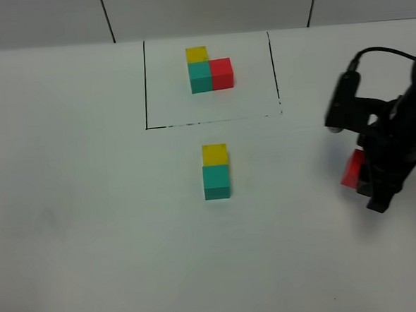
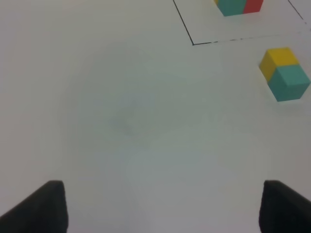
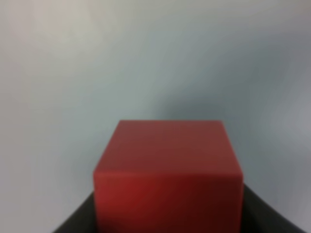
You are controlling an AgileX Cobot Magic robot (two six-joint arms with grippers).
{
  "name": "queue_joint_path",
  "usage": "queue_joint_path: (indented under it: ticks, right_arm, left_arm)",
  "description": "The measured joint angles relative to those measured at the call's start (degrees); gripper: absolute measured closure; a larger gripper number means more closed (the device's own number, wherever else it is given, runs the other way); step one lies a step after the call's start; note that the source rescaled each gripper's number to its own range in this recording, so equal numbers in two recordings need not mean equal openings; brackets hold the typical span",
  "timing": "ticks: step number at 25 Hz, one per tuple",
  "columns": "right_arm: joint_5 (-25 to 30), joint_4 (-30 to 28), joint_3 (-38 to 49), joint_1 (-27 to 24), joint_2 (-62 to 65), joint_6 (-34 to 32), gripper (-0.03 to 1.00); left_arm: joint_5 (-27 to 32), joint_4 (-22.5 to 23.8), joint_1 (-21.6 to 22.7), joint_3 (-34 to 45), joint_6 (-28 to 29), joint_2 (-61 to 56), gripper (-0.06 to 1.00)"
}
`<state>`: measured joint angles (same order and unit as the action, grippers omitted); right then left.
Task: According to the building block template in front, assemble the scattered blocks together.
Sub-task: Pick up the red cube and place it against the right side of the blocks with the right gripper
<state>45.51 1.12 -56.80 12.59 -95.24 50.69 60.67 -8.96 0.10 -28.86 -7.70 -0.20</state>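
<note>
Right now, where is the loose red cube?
The loose red cube sits between the right gripper's shut jaws at the right of the exterior high view, well right of the joined yellow cube and teal-green cube.

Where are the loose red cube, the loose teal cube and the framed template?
Loose red cube [image 3: 167, 170]: right wrist view, top face.
Loose teal cube [image 1: 216, 178]: exterior high view, top face.
Framed template [image 1: 201, 76]: exterior high view, teal cube.
</note>
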Motion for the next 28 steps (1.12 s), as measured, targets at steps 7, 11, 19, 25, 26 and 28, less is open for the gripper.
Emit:
queue_joint_path:
  ticks: [7, 11, 19, 25, 26, 28]
  right_arm:
    - [9.7, -4.5, -13.4, 11.4, -9.7, -3.3, 0.95]
    - [11.8, -6.1, -18.9, 15.2, -14.7, -3.3, 0.95]
    - [12.3, -3.4, -25.4, 16.9, -21.8, -2.1, 0.95]
    - [10.0, -1.1, -27.1, 17.0, -24.5, -1.1, 0.95]
    - [9.4, -1.1, -27.1, 17.0, -24.8, -1.1, 0.95]
    - [8.7, -1.1, -27.1, 17.0, -25.4, -1.1, 0.95]
  left_arm:
    - [0.0, 0.0, 0.0, 0.0, -0.1, 0.0, 0.04]
    - [0.0, 0.0, 0.0, 0.0, -0.1, 0.0, 0.04]
    - [0.0, 0.0, 0.0, 0.0, -0.1, 0.0, 0.04]
    - [0.0, 0.0, 0.0, 0.0, -0.1, 0.0, 0.04]
    - [0.0, 0.0, 0.0, 0.0, -0.1, 0.0, 0.04]
    - [0.0, 0.0, 0.0, 0.0, -0.1, 0.0, 0.04]
